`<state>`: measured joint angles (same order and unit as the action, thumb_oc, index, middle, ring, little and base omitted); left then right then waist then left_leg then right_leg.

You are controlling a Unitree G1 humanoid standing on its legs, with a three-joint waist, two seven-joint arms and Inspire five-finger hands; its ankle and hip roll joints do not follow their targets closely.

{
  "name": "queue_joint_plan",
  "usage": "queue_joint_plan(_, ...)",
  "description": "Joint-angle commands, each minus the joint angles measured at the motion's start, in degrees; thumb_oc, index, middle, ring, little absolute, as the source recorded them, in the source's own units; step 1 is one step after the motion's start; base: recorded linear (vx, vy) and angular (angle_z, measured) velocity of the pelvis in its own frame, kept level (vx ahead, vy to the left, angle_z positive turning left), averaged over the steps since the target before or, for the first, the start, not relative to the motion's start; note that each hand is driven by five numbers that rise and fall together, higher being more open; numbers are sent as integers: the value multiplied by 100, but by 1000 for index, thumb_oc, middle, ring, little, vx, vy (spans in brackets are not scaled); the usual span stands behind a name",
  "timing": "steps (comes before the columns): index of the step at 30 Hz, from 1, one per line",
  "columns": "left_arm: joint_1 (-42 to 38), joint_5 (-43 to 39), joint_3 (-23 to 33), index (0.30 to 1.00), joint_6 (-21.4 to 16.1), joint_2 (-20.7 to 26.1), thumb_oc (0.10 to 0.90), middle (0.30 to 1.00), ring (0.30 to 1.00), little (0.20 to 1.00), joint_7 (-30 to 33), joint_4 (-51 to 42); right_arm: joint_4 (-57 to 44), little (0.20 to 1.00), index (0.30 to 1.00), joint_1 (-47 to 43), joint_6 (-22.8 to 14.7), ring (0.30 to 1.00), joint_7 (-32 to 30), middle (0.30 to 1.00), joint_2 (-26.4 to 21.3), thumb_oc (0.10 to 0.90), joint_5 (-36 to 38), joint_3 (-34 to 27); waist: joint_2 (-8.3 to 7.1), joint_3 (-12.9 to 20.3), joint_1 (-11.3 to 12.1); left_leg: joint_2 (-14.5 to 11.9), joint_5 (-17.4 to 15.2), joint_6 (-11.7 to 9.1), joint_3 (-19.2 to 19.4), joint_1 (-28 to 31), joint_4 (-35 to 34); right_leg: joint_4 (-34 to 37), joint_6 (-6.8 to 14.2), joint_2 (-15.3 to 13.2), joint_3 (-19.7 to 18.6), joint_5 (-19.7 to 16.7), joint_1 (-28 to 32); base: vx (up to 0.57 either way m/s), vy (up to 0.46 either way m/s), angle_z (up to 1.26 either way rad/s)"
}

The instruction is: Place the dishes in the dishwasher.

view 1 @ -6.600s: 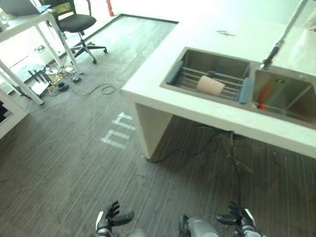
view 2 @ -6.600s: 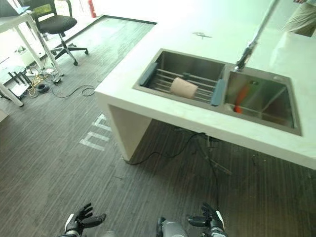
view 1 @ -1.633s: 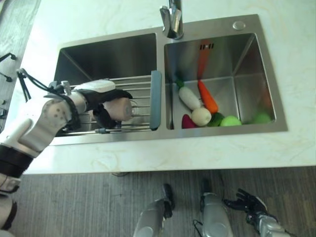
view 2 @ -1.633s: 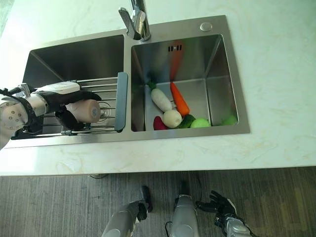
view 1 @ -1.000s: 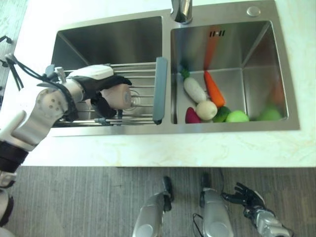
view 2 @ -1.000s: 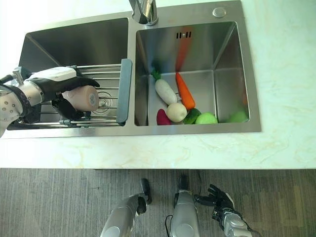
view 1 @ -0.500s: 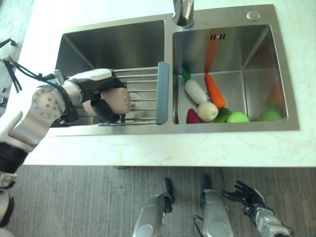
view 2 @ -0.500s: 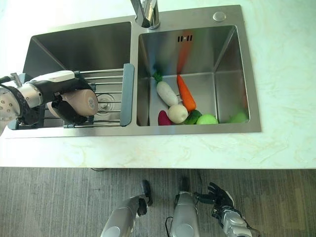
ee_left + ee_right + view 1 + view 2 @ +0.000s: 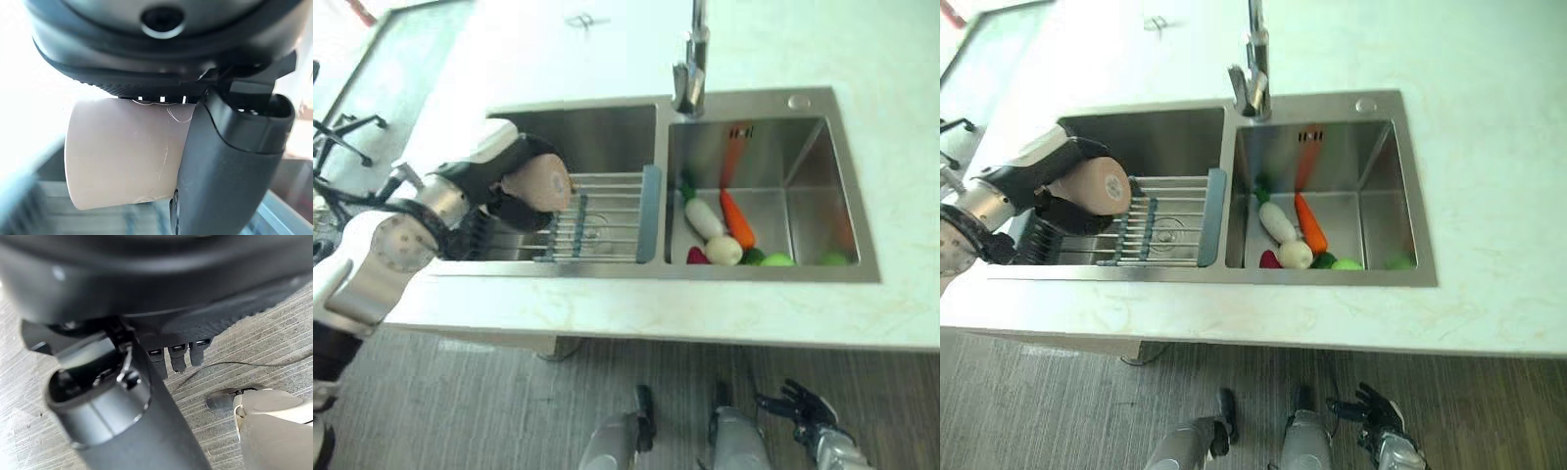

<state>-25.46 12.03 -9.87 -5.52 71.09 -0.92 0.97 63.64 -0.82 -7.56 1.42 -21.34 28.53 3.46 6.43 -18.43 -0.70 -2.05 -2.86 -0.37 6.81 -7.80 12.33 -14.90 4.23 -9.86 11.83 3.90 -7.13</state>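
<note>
A tan cup (image 9: 542, 182) lies on its side in my left hand (image 9: 475, 180), whose fingers and thumb curl round it. The cup hangs above the left end of the wire rack (image 9: 599, 223) that spans the left basin of the steel sink (image 9: 759, 102). The left wrist view shows the cup (image 9: 122, 152) pressed against the palm, with the thumb (image 9: 230, 166) across its side. My right hand (image 9: 800, 404) hangs low over the floor in front of the counter, fingers spread and holding nothing.
The right basin holds a white radish (image 9: 704, 217), a carrot (image 9: 737, 218) and other small vegetables. A tall faucet (image 9: 691, 70) stands behind the divider. The white counter (image 9: 636, 313) surrounds the sink. A chair base (image 9: 342, 127) stands at the far left.
My left hand has lifted the cup off the rack, up and toward the basin's left side. The whole view has shifted as the camera moved. The right hand stays low.
</note>
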Motion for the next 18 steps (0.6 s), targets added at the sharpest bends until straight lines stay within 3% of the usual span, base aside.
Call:
queue_joint_plan(1, -334, 664, 1066, 300, -276, 634, 400, 300, 300, 300, 1173, 52, -381, 900, 900, 375, -527, 900, 147, 900, -219, 800, -599, -1, 112, 439, 96, -310, -668, -270, -4, -19, 486, -228, 499, -282, 90, 563, 214, 0, -170, 31)
queue_joint_plan(5, -107, 608, 1553, 300, -156, 1505, 400, 300, 300, 300, 1872, 127, -436, 900, 900, 333, -323, 900, 404, 900, -487, 800, -28, -14, 179, 576, 246, -376, -650, -358, -140, 8, 486, -228, 471, -240, 188, 642, 274, -33, -159, 23)
queue_joint_plan(9, 783, 304, 2449, 300, 37, 2015, 400, 300, 300, 300, 2138, 393, -635, 900, 900, 280, -338, 900, 1099, 900, -638, 800, -593, 79, 251, 702, 520, -391, -547, -469, -376, 29, 486, -228, 399, -149, 147, 706, 268, -15, -158, 10)
queue_joint_plan(11, 1343, 127, 2869, 300, 9, 2012, 400, 300, 300, 300, 2201, 510, -773, 900, 900, 321, -182, 900, 1129, 900, -618, 800, -584, 142, 297, 726, 618, -466, -499, -519, -332, -19, 486, -228, 368, -102, 208, 748, 288, -70, -144, 11)
queue_joint_plan(12, 1898, 50, 3332, 300, -102, 1888, 400, 300, 300, 300, 2168, 508, -810, 900, 900, 390, -73, 900, 1017, 900, -544, 800, -405, 157, 346, 704, 624, -621, -365, -634, -104, -163, 486, -228, 363, -79, 364, 769, 310, -202, -198, 62)
queue_joint_plan(13, 2387, 9, 3776, 300, 90, 1727, 400, 300, 300, 300, 2100, 300, -833, 900, 900, 424, -93, 900, 966, 900, -434, 800, -425, 210, 355, 617, 570, -749, -141, -802, 61, -472, 486, -228, 386, -101, 605, 821, 371, -318, -206, 134)
queue_joint_plan(14, 2454, -64, 3875, 300, 199, 1590, 400, 300, 300, 300, 2190, 208, -876, 900, 900, 393, -201, 900, 876, 900, -352, 800, -369, 365, 338, 510, 574, -887, 86, -908, 126, -772, 486, -228, 384, -152, 723, 845, 403, -354, -124, 190)
queue_joint_plan(16, 2358, -168, 3811, 300, 302, 1343, 400, 300, 300, 300, 2370, 187, -1044, 900, 900, 334, -274, 900, 645, 900, -235, 800, -357, 573, 284, 449, 537, -1030, 239, -937, 358, -921, 486, -228, 391, -304, 934, 822, 365, -333, 31, 162)
queue_joint_plan(18, 2337, -136, 3554, 300, 117, 765, 400, 300, 300, 300, 2785, 220, -1399, 900, 900, 298, -116, 900, 178, 900, -116, 800, -304, 723, 114, 514, 489, -969, 43, -833, 537, -425, 486, -228, 399, -509, 989, 777, 289, -265, 163, 106)
